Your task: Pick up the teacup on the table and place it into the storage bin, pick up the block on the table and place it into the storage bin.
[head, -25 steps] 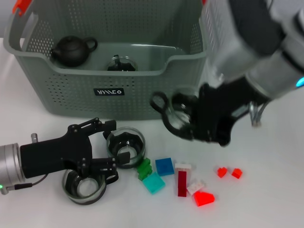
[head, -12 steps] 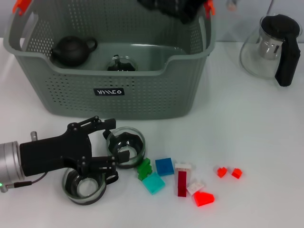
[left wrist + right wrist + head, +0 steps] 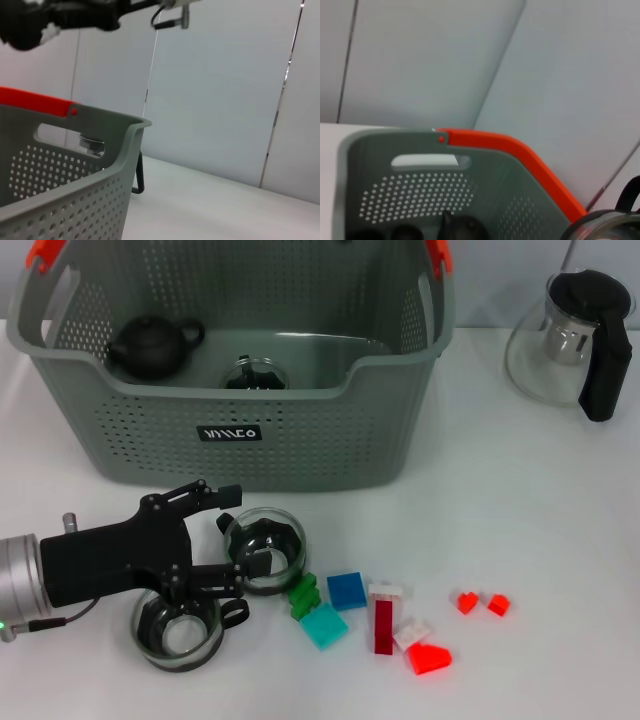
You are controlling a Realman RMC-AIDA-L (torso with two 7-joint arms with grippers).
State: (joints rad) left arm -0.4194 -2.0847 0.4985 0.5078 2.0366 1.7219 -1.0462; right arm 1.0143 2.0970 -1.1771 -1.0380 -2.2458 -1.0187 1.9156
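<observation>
Fingers of the left gripper at the lower left of the head view are spread, one prong above and one over the near rim of a glass teacup standing on the white table; a second glass teacup sits just below the gripper. Right of them lie scattered blocks, among them a blue block, a teal block and a green block. The storage bin fills the upper left, holding a black teapot. A glass teapot stands at upper right. The right gripper is out of the head view; it is nearly closed.
</observation>
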